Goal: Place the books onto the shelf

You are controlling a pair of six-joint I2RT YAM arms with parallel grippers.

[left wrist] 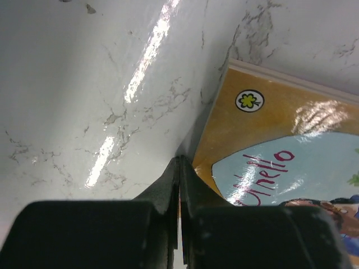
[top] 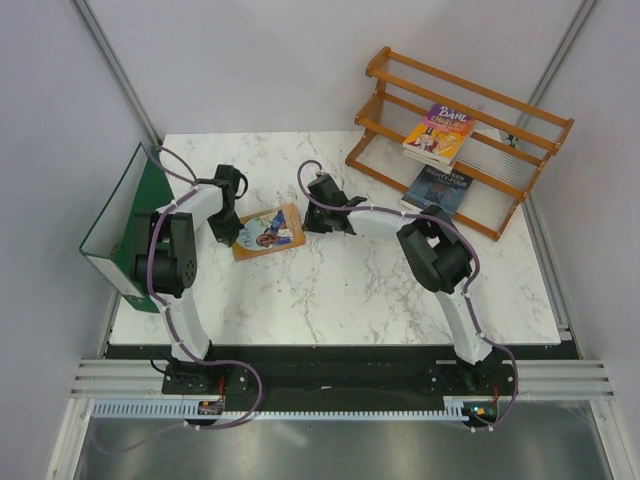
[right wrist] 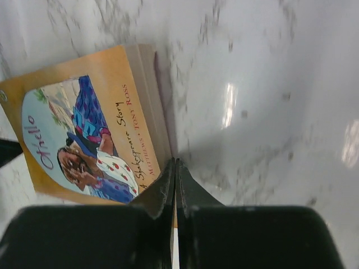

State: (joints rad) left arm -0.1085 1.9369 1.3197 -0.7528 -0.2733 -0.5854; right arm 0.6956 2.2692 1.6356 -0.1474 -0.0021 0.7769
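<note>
The left gripper (left wrist: 179, 168) has its two black fingers (left wrist: 166, 188) pressed flat together with nothing between them. Their joined tip points down at the white marble table (left wrist: 84, 101), right at a short edge of a tan book (left wrist: 263, 145). Whether the tip touches that edge cannot be told.

The right gripper (right wrist: 175, 168) is the same: fingers (right wrist: 162, 190) pressed together, holding nothing. Its tip sits at the opposite side of the tan book (right wrist: 73, 129), where the stacked page edges show, near a corner.

The tan book lies flat, cover up. The cover has a round pale blue picture of two figures, the title "Othello" in red script, and the words "A Shakespeare Story".

From above, the tan book (top: 268, 232) lies left of the table's middle, between the two grippers, the left gripper (top: 228, 222) just beside its left side and the right gripper (top: 318, 218) just beside its right.

At the far right corner stands the orange-brown wooden shelf (top: 470, 100), set at an angle. A purple-and-yellow book (top: 438, 133) leans on its upper tier, and a dark blue book (top: 444, 190) rests on its lower tier.

A green ring binder (top: 125, 225) stands at the table's left edge, behind the left arm.
</note>
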